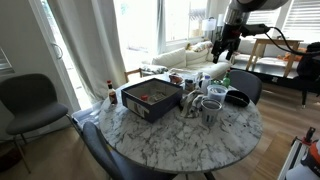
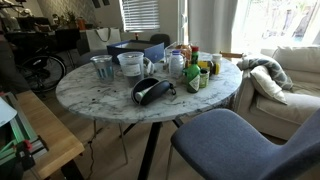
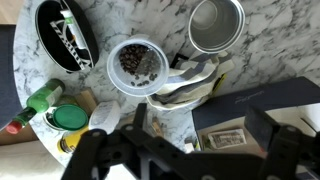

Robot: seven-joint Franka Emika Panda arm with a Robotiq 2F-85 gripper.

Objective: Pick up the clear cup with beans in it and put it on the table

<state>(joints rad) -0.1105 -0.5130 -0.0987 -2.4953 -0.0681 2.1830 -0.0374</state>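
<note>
The gripper [image 3: 185,155] hangs above the table [image 3: 285,45] with its two dark fingers [image 3: 90,155] spread wide, holding nothing and touching nothing. The clear cup with beans [image 3: 138,65] stands on the table between the black case [image 3: 65,35] and the pale mug [image 3: 215,25], just beside a crumpled white cloth [image 3: 190,88]. White marks in the case are too blurry to read. The fingers look fuzzy and are cut off at the edge.

light: bright windows [image 1: 143,20] | white curtain [image 1: 95,40] | pale sofa [image 2: 290,80] | grey chair [image 2: 240,140] | wood floor [image 1: 58,160]
</note>
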